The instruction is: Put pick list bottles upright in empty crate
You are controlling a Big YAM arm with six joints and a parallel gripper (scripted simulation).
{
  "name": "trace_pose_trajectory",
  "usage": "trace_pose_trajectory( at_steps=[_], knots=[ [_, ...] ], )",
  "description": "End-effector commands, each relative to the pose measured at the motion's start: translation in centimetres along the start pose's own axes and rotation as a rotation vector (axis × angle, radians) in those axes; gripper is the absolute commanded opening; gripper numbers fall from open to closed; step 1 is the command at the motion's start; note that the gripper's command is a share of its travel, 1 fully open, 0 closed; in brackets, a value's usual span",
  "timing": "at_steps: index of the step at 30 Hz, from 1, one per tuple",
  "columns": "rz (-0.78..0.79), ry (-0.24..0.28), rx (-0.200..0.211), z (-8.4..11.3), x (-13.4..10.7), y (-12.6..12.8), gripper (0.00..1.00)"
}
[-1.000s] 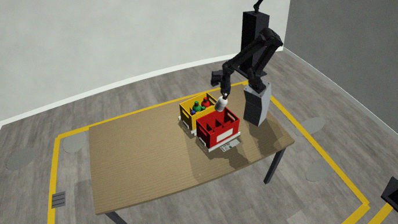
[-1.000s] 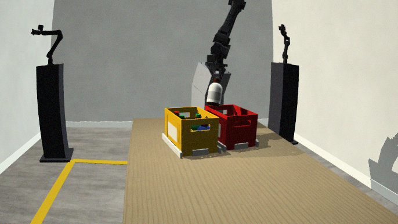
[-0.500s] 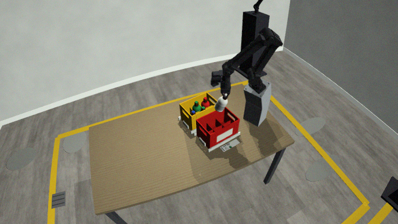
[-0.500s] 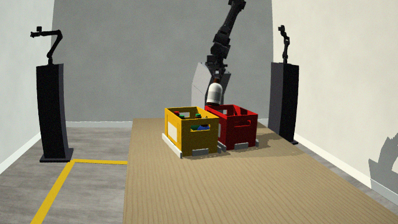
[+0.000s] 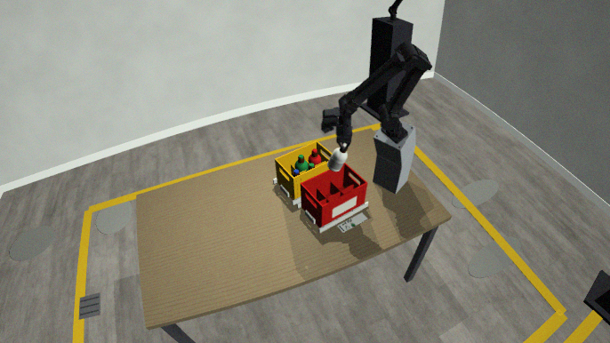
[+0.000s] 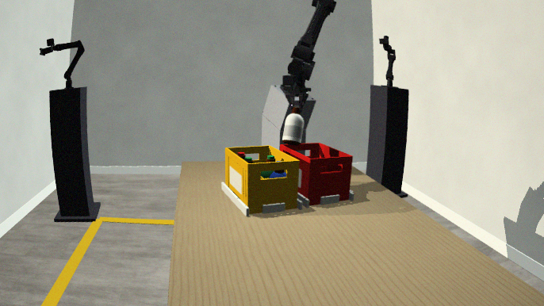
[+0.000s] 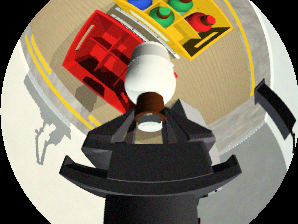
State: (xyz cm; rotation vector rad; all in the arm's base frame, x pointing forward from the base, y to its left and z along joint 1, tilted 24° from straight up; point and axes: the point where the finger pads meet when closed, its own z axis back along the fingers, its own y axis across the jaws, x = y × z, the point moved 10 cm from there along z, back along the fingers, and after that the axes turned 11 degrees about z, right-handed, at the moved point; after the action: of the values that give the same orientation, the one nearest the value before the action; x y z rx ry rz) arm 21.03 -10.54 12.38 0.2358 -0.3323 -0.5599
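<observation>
Wooden table on grey plank floor. Gripper pinches brown neck of white bottle, raised near inner edge of red crate. Bottle slightly tilted. Yellow crate beside, upright, holding green, red, blue bottles. Red crate upright, no bottle seen inside. Paper strip lies by red crate, writing too small to read.
</observation>
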Motion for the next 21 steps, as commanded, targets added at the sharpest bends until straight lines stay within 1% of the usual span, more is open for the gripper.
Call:
trace_pose_trajectory(
  at_steps=[1, 6, 21],
  knots=[
    [0.023, -0.059, 0.0, 1.47, 2.74, 0.88, 0.0],
    [0.027, -0.07, 0.0, 1.83, 2.64, 0.91, 0.0],
    [0.026, -0.071, -0.002, 1.91, 2.24, 0.6, 0.0]
  ],
)
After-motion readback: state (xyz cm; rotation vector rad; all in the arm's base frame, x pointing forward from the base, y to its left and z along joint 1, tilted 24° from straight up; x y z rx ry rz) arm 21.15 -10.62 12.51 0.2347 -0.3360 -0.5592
